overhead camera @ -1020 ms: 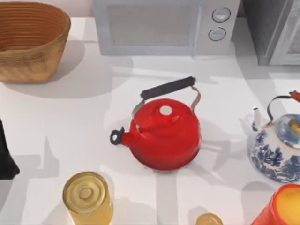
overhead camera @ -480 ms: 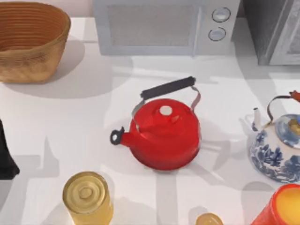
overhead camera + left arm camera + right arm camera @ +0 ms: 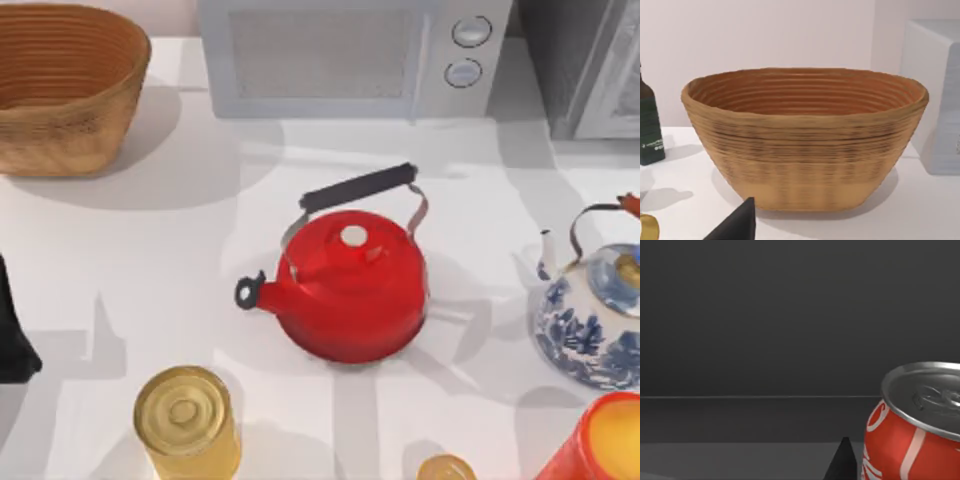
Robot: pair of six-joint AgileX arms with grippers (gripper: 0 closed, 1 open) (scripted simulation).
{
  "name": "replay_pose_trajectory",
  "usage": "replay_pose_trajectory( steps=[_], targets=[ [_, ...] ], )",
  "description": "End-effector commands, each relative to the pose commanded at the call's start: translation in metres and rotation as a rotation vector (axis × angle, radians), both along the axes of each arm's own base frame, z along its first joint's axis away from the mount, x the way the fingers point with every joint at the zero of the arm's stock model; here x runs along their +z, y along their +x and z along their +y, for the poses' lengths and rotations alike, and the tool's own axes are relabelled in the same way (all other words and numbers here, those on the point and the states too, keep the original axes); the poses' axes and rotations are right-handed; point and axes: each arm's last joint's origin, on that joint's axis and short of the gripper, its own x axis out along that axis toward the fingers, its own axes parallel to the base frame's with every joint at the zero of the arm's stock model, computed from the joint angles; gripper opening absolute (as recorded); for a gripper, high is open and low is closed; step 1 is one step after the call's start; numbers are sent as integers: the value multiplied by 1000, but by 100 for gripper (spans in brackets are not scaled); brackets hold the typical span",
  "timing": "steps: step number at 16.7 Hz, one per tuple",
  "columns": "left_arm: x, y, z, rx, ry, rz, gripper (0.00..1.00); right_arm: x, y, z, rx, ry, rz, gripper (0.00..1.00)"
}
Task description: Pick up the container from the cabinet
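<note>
The cabinet [image 3: 585,65] is the large grey unit at the table's far right corner, to the right of the microwave. In the right wrist view its dark grey inside [image 3: 790,320] surrounds the container, a red soda can [image 3: 912,435] with a silver top that stands upright on the cabinet floor. A dark part of my right gripper [image 3: 842,462] sits low and close beside the can, not touching it. My left arm [image 3: 12,335] is parked at the table's left edge, and a dark part of its gripper [image 3: 735,225] faces the basket.
A white microwave [image 3: 350,55] stands at the back, a woven basket [image 3: 65,85] at the back left. A red kettle [image 3: 350,285] sits mid-table, a blue-and-white teapot [image 3: 590,320] at the right. A yellow can [image 3: 187,420] and a red cup [image 3: 600,440] line the front.
</note>
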Motion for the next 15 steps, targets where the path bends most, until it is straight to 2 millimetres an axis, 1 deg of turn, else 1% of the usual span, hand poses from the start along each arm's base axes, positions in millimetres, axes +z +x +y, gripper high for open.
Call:
replay_pose_trajectory(
  steps=[3,4,5,6,7,12,15],
  targets=[
    [0,0,0,0,0,0,100,20,-66,-3,0,-2,1,0],
    [0,0,0,0,0,0,100,24,-84,-6,1,-3,1,0],
    [0,0,0,0,0,0,100,27,-98,-8,1,-4,1,0],
    [0,0,0,0,0,0,100,28,-107,-10,1,-4,1,0],
    [0,0,0,0,0,0,100,29,-111,-11,1,-4,1,0],
    [0,0,0,0,0,0,100,29,-110,-11,-1,-3,1,0],
    [0,0,0,0,0,0,100,21,-113,-16,1,-5,5,0]
  ],
)
